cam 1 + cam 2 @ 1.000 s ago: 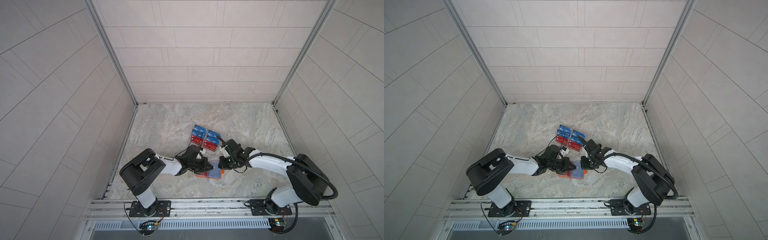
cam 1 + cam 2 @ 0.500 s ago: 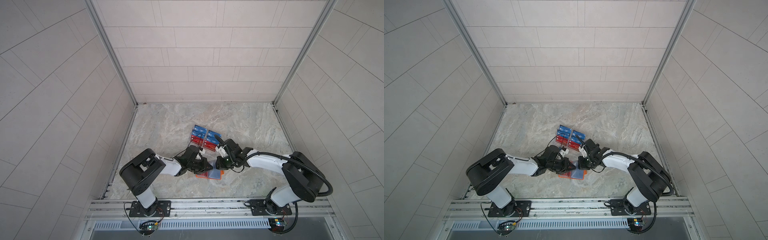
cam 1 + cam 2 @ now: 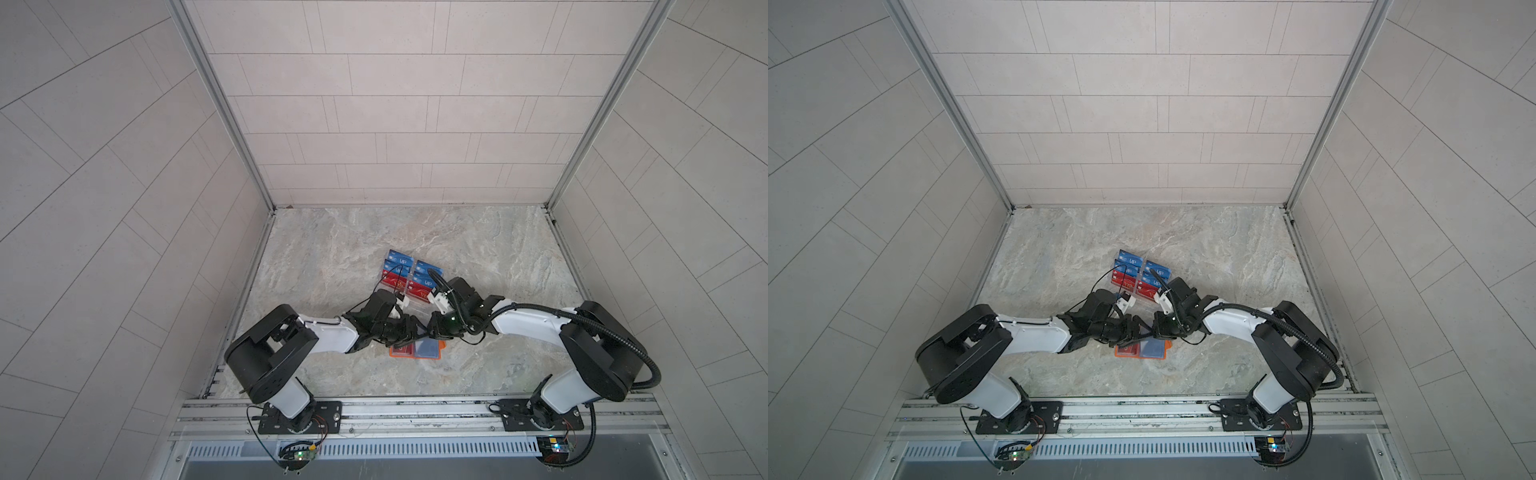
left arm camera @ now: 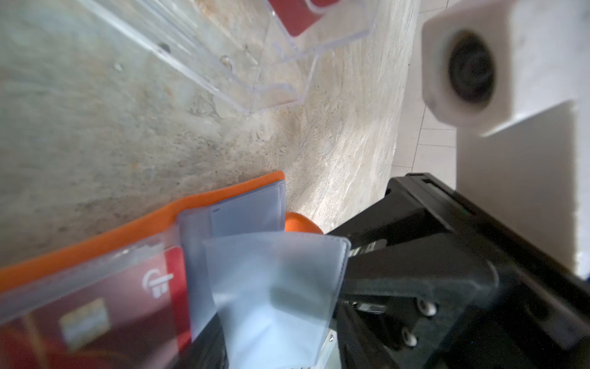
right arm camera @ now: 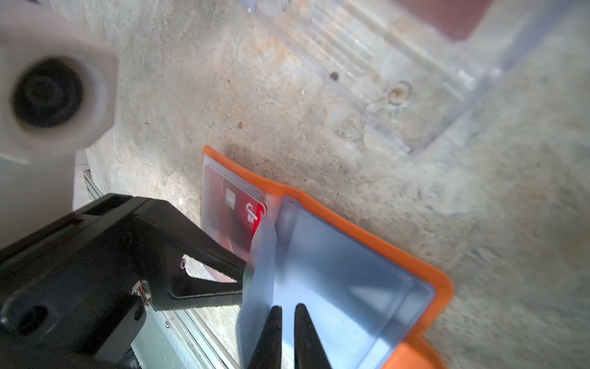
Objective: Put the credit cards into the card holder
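1. Right wrist view: my left gripper (image 5: 242,278) has just let go, jaws apart beside the red card (image 5: 255,211), which sits in a sleeve of the card holder (image 5: 351,228); I judge that card stowed.
2. My right gripper (image 5: 288,314) is clamped on a clear sleeve leaf (image 5: 260,265), lifting it off the open card holder beneath both tools.

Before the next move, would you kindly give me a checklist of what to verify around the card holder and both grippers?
1. Orange leather-like card holder lies open: ok.
2. Red plastic card sits inside a holder pocket: ok.
3. Right gripper pinches the lifted clear plastic sleeve: ok.
4. Left gripper empty: cannot tell, its fingertips hide behind that sleeve.
5. Blue plastic cards stand in the clear acrylic rack: ok.
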Tool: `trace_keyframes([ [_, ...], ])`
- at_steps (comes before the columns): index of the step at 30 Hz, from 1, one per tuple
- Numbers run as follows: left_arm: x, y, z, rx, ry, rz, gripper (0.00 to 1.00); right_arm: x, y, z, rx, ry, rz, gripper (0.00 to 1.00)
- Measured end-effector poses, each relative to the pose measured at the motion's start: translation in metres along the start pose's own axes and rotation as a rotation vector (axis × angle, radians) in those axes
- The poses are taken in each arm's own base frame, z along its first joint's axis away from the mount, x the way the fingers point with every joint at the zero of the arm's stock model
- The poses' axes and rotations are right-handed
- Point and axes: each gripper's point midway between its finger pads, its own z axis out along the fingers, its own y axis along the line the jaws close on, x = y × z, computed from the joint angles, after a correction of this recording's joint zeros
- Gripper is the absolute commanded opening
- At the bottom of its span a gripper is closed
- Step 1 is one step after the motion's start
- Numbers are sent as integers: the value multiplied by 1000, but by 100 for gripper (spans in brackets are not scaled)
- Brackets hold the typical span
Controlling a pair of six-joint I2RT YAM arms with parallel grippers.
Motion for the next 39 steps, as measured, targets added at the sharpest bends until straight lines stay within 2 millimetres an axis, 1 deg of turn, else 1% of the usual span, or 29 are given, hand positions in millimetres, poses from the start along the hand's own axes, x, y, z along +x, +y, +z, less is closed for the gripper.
trace_keyframes([
  [7,2,0,-7,-49,15,17,63,5,4,5,-16,21,2,13],
  [11,4,0,-19,-78,8,32,61,7,6,6,-19,27,-3,13],
  [14,2,0,-38,-112,-21,51,60,7,14,7,-27,30,-20,13],
  [18,-15,7,-73,-170,-129,63,57,5,28,14,-40,38,-49,12],
  [20,-21,12,-86,-200,-171,66,54,6,32,20,-38,47,-59,12],
  [22,-24,18,-93,-229,-191,67,51,8,34,24,-32,54,-66,12],
  [27,-19,32,-96,-290,-175,75,45,9,36,29,-8,45,-79,10],
  [28,-18,33,-96,-293,-171,80,44,8,36,30,-3,42,-78,10],
  [30,-16,31,-95,-284,-158,96,39,8,34,32,12,37,-75,10],
  [33,-13,32,-90,-273,-129,102,36,4,33,39,34,31,-75,10],
  [39,-10,40,-79,-265,-88,92,34,-7,47,56,38,35,-101,9],
])
